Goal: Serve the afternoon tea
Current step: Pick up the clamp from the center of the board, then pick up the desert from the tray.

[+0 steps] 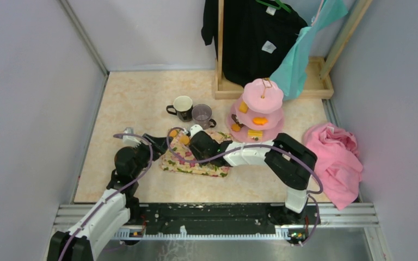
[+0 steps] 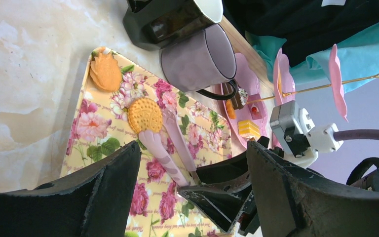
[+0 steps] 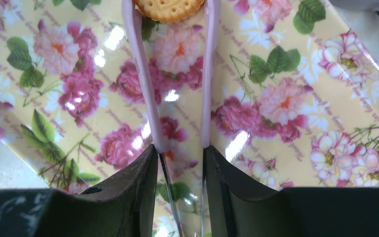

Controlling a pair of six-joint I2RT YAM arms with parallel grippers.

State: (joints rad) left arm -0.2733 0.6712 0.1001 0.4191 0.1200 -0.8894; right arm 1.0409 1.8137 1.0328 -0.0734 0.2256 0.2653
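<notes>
Biscuit [image 3: 169,9] between the tongs [image 3: 140,74], on tray [image 3: 286,98]

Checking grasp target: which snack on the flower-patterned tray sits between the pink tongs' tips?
The round yellow biscuit, flanked by the pink plastic tongs; the orange leaf-shaped snack lies apart by the tray's corner.

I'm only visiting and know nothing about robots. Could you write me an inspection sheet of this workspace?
Surface: beige marbled table, flower tray on it.
Job's things: pink stand holding snacks; black mug beside smoky mug; orange snack on tray; coasters not seen.
Clutter: pink cloth at right.
Grippers: left gripper open, empty; right gripper shut on pink tongs pinching round biscuit.
Cables: purple cable along right arm.
Surroundings: wooden rack with black shirt, teal garment.
</notes>
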